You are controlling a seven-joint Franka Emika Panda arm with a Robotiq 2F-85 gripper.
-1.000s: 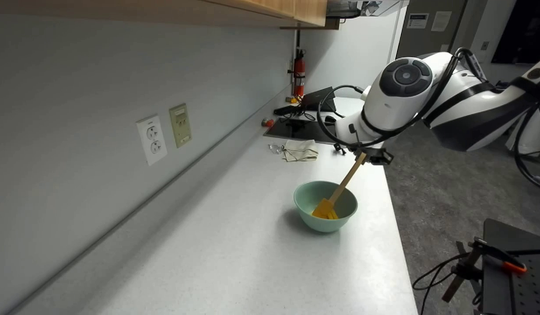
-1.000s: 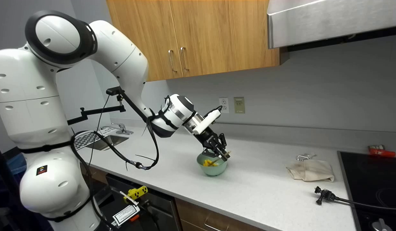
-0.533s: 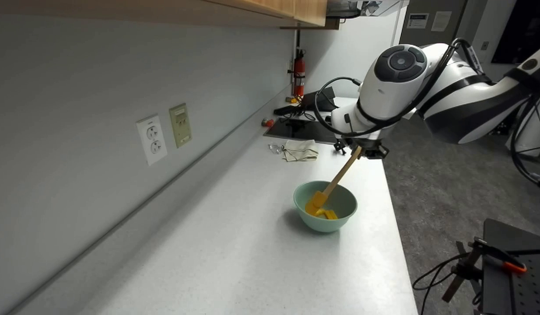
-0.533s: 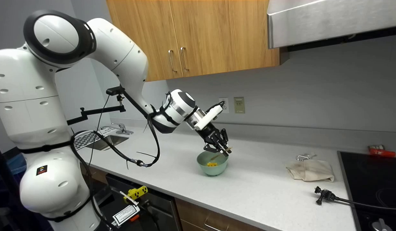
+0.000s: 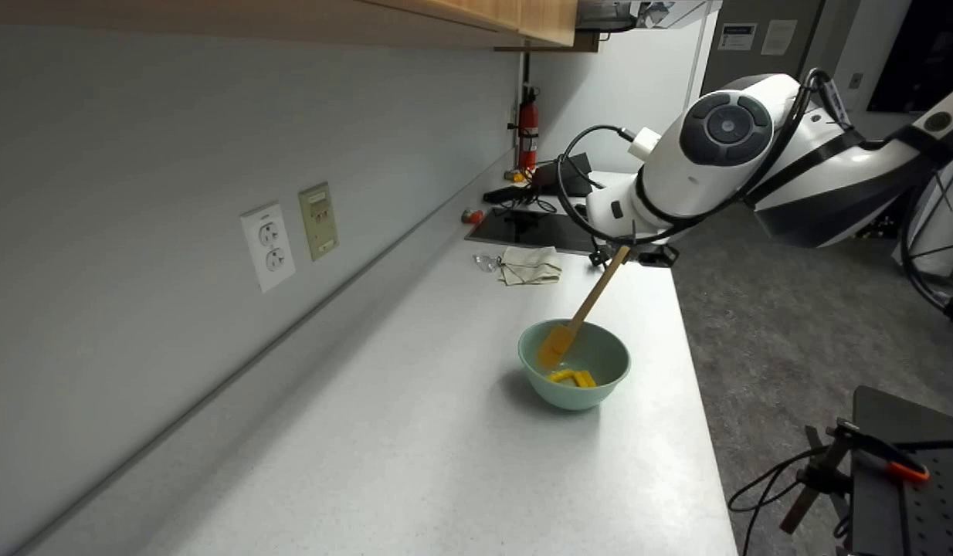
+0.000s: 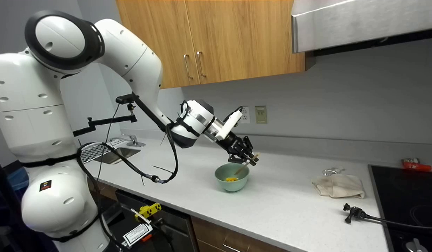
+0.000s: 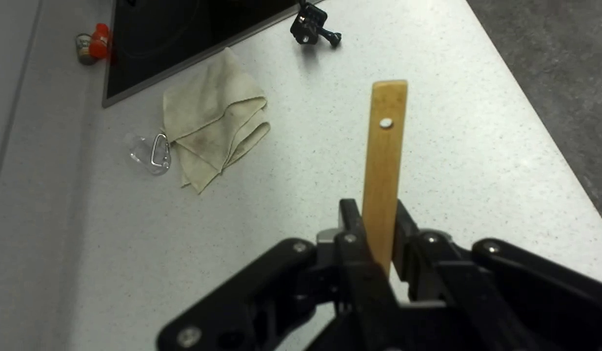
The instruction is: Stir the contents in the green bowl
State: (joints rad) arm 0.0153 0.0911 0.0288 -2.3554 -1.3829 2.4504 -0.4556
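While the green bowl is standing on the white counter, right of and below centre in an exterior view, the yellow contents are lying at its bottom. Near them the orange head of a spatula is reaching inside, its wooden handle is leaning to the upper right, and the gripper is pinching it. Behind, toward the top, a cloth is lying before a black cooktop.
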